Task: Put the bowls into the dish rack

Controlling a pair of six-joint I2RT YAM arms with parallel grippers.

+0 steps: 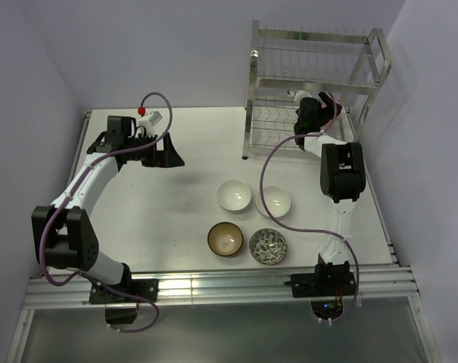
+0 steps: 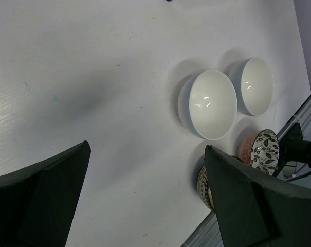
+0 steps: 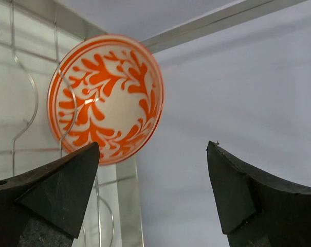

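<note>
The silver dish rack point(image 1: 312, 83) stands at the back right of the table. An orange-red patterned bowl point(image 3: 105, 98) stands on edge in the rack's wire slots point(image 3: 21, 123). My right gripper point(image 1: 307, 106) reaches into the lower tier; its open jaws point(image 3: 153, 145) are just below the bowl and clear of it. Two white bowls point(image 1: 234, 195) point(image 1: 273, 201), a dark brown bowl point(image 1: 225, 239) and a grey-white patterned bowl point(image 1: 268, 246) sit on the table. My left gripper point(image 1: 165, 156) hovers open and empty point(image 2: 147, 147) at mid-left, far from the white bowls point(image 2: 213, 104) point(image 2: 257, 86).
The white table point(image 1: 176, 204) ends in a metal rail point(image 1: 213, 283) at the near edge, where both arm bases are bolted. Purple walls close in behind and on both sides. The right arm's cable point(image 1: 268, 181) loops over the table near the bowls.
</note>
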